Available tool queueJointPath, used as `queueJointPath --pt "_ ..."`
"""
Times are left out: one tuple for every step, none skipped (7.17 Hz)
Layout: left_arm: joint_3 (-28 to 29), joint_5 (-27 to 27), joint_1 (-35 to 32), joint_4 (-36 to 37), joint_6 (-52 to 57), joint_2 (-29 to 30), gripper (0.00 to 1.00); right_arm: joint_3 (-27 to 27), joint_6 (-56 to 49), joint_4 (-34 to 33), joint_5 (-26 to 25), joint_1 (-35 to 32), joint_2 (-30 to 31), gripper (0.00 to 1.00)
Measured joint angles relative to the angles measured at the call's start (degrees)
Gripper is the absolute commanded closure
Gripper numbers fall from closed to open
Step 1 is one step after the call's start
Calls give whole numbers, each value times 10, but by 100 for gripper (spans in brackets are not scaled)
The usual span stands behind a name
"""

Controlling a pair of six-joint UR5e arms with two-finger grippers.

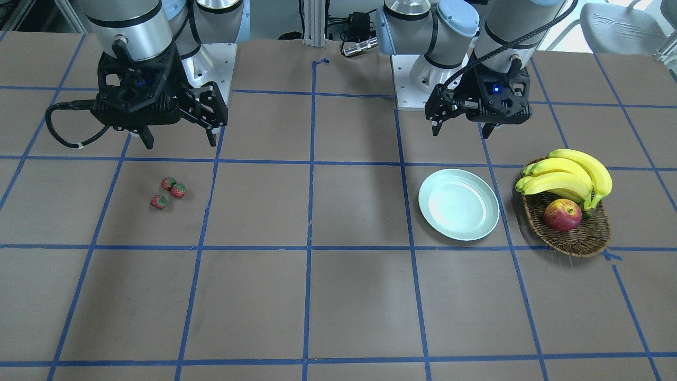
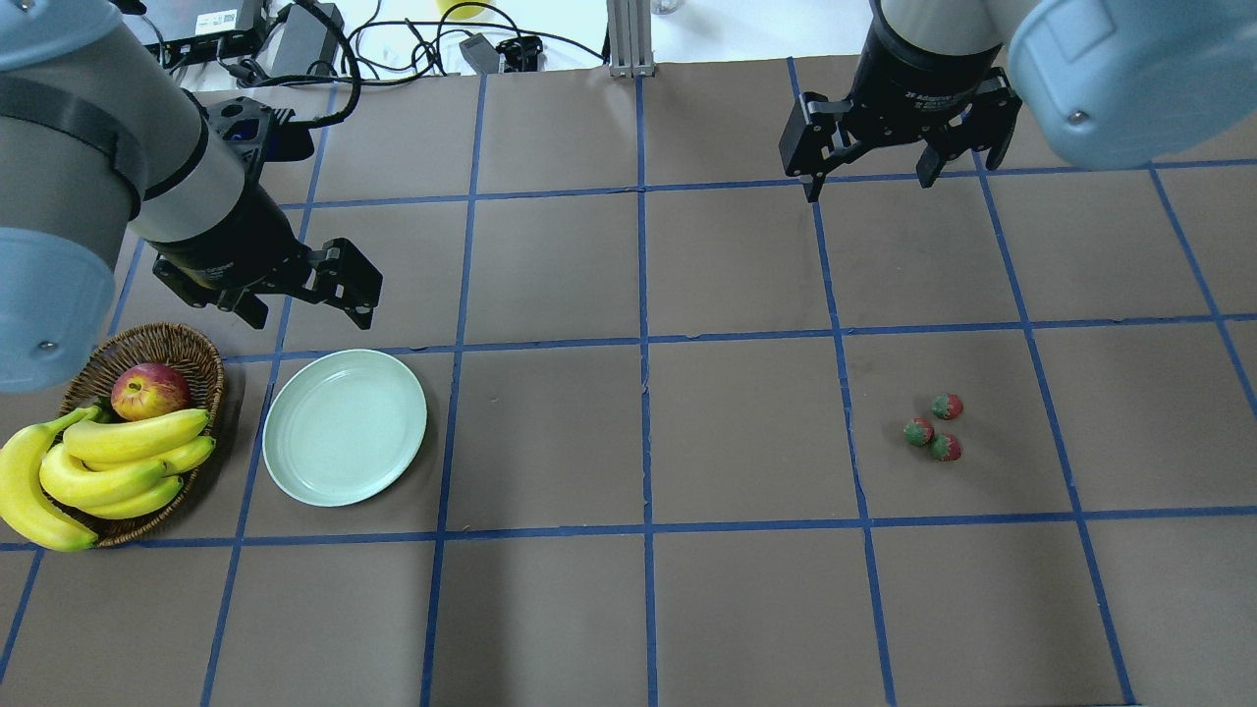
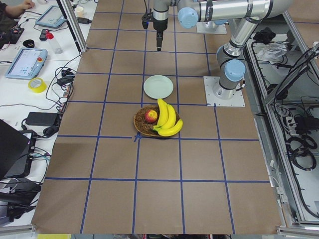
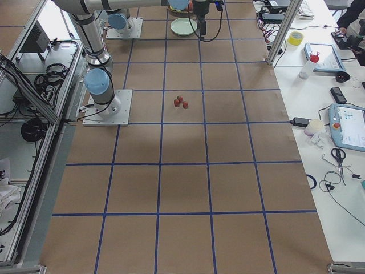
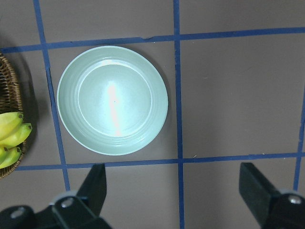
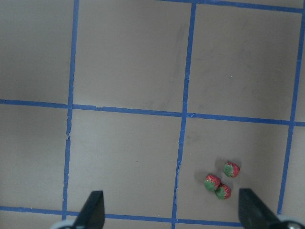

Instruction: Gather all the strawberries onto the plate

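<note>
Brown paper crossed by a grid of blue tape covers the counter (image 2: pixel 737 609), and everything on it is plain to see in the overhead view. The wrist views crop more: each shows only the two black fingers of its gripper at the bottom edge. The left wrist view also cuts the basket (image 5: pixel 5 71) and bananas (image 5: pixel 12 138) off at its left edge.

There are three strawberries (image 2: pixel 947 406) (image 2: pixel 918 432) (image 2: pixel 946 448), red with green caps, in a tight cluster. At least two of them touch. They lie on the counter lower than the right gripper (image 2: pixel 869 185) and out beyond its fingertips, well apart from it. In its wrist view they fall within the span of its fingers, nearer the finger at the view's right.

The right gripper is spread wide with nothing between its fingers. The left gripper (image 2: pixel 307 316) is also wide open and carries nothing.

One pale green plate (image 2: pixel 344 427) lies bare on the counter, below the left gripper and just past its fingertips. On the plate's far side from the right gripper is one woven basket (image 2: pixel 157 339). It holds one red-yellow apple (image 2: pixel 149 391) and one bunch of bananas (image 2: pixel 108 462). The bananas overlap too much to count.

Small white lettering rings the black collar above the right gripper, but it is too small to read.
</note>
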State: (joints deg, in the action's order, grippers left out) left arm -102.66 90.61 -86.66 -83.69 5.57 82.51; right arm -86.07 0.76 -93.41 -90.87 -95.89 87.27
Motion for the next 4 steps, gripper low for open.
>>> queueJointPath --pt "9 -1 0 -1 0 1 0 0 0 0 -1 0 0 0" --pt "25 -3 -2 -6 1 4 0 -1 0 2 -4 0 0 0" --pt "45 -4 -10 -16 2 7 0 -2 0 2 -6 0 0 0" --pt "61 -3 -23 -27 2 9 0 -3 0 3 -7 0 0 0"
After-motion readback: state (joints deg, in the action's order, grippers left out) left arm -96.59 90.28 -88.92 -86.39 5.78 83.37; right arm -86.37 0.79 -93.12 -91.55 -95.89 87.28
